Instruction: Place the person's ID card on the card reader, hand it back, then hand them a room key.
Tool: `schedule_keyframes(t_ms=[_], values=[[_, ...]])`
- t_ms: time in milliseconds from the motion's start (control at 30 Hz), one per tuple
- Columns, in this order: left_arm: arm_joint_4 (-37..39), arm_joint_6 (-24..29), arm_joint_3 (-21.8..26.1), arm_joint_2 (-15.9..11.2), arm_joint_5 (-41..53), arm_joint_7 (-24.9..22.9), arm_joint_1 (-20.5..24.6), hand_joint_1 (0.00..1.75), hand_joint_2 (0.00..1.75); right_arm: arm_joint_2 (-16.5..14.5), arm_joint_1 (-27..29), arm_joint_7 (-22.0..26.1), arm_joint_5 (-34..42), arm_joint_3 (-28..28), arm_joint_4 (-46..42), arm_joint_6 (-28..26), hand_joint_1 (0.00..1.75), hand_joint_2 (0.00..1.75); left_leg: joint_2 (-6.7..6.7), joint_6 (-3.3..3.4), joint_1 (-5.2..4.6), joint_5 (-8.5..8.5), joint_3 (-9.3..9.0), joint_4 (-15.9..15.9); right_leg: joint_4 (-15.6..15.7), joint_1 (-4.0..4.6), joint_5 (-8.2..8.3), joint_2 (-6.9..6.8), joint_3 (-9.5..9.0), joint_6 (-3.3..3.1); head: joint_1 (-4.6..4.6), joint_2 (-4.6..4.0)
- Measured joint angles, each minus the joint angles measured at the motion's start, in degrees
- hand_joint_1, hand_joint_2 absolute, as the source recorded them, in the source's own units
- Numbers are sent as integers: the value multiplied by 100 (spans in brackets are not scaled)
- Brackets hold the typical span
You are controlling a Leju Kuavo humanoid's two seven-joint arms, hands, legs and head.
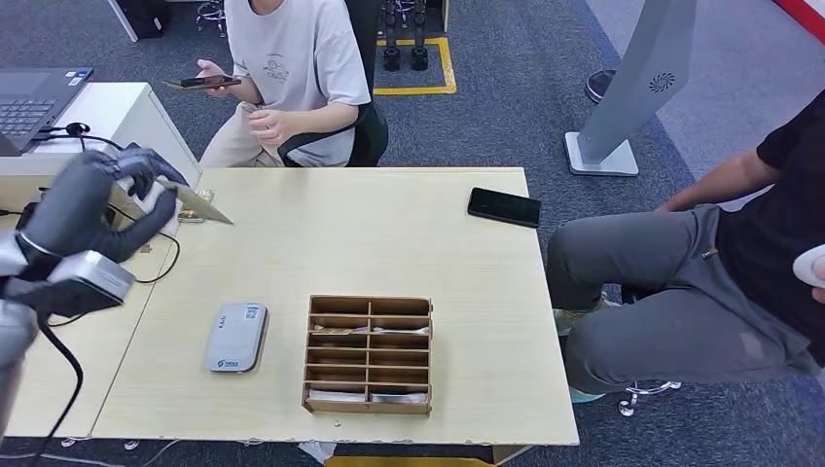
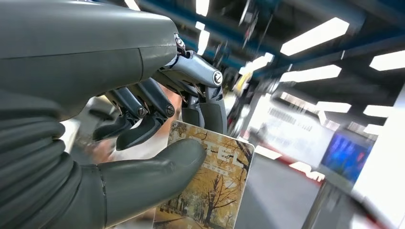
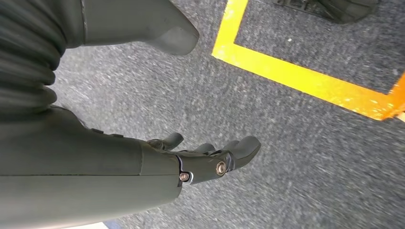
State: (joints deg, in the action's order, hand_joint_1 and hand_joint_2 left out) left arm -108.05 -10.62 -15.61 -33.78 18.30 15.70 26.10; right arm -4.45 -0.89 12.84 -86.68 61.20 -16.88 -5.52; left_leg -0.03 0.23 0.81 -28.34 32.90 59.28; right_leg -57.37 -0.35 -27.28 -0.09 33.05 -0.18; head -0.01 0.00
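Observation:
My left hand [image 1: 107,199] is raised over the table's far left edge and pinches a room key card [image 1: 201,203] between thumb and fingers, the card pointing toward the table's middle. The left wrist view shows that card [image 2: 210,191] printed with autumn trees and the letters "TEL", my thumb pressed on its face under the left hand [image 2: 157,119]. The grey card reader [image 1: 236,337] lies flat near the table's front left. A seated person [image 1: 292,68] behind the table holds a phone. My right hand [image 3: 191,157] hangs over the carpet, fingers apart, holding nothing.
A wooden compartment box [image 1: 370,353] with cards in its slots stands at front centre. A black phone [image 1: 503,206] lies at the table's far right. A second person [image 1: 720,263] sits to the right. A laptop [image 1: 34,97] and cables are on the left side desk.

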Motion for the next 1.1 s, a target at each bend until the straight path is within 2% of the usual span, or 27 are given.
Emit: schedule_keyframes(t_ms=[67, 133, 233, 300, 367, 433, 567, 833, 1000, 1100], values=[[59, -320, 159, -80, -447, -309, 856, 175, 175, 13, -30, 52, 2, 0, 22, -17, 0, 175, 5, -2, -1, 3, -1, -1, -2, 0, 6, 5, 0, -3, -1, 0], [169, -370, 259, -111, -540, -603, 1491, 175, 175, 16, -56, 61, 2, 0, 50, -29, 0, 175, 17, -3, -4, 2, -6, -2, -3, -1, 10, 17, 0, -4, -1, 0], [439, 90, 333, -132, 106, -1175, 1899, 175, 175, 17, -72, 18, 1, 0, 102, -66, 0, 175, 23, -3, -6, 0, -10, -3, -3, -2, 9, 24, 1, -4, -1, 0], [748, 658, 343, -156, 961, -1483, 1855, 175, 175, 17, -75, -15, -1, 0, 129, -100, 0, 175, 23, -2, -7, -1, -11, -4, -3, -3, 8, 24, 3, -4, -2, 0], [1182, 1216, 340, -158, 1818, -1559, 1727, 175, 175, 17, -77, -25, -2, 0, 150, -115, 0, 175, 23, -3, -4, 0, -10, -4, -3, -2, 7, 24, 6, -4, -2, -1], [1567, 1538, 333, -143, 2304, -1569, 1602, 175, 175, 17, -80, -35, -3, 0, 164, -121, 0, 175, 22, -5, -1, 2, -8, -4, -3, -1, 7, 24, 7, -5, -1, -1], [1950, 1604, 301, -122, 2465, -1644, 1506, 175, 175, 21, -81, -56, -3, 0, 171, -132, 0, 175, 22, -5, -2, 2, -4, -4, -4, 0, 8, 27, 7, -5, 0, 0], [2121, 1589, 270, -122, 2540, -1729, 1499, 175, 175, 21, -83, -57, -4, 0, 182, -136, 0, 175, 22, -2, -6, 0, -1, -3, -1, -2, 8, 27, 8, -4, -1, 0], [2406, 1884, 88, -37, 3694, -2160, 1499, 175, 175, 21, -99, -32, -5, 0, 219, -186, 0, 175, 22, -1, -7, -1, -1, -3, 1, -3, 8, 26, 11, -4, -1, 0], [2581, 2003, -3, 49, 3941, -2252, 1498, 175, 175, 21, -112, -19, -5, -1, 235, -226, 0, 175, 22, -1, -7, -1, -1, -3, 1, -2, 9, 26, 10, -4, 0, 0]])
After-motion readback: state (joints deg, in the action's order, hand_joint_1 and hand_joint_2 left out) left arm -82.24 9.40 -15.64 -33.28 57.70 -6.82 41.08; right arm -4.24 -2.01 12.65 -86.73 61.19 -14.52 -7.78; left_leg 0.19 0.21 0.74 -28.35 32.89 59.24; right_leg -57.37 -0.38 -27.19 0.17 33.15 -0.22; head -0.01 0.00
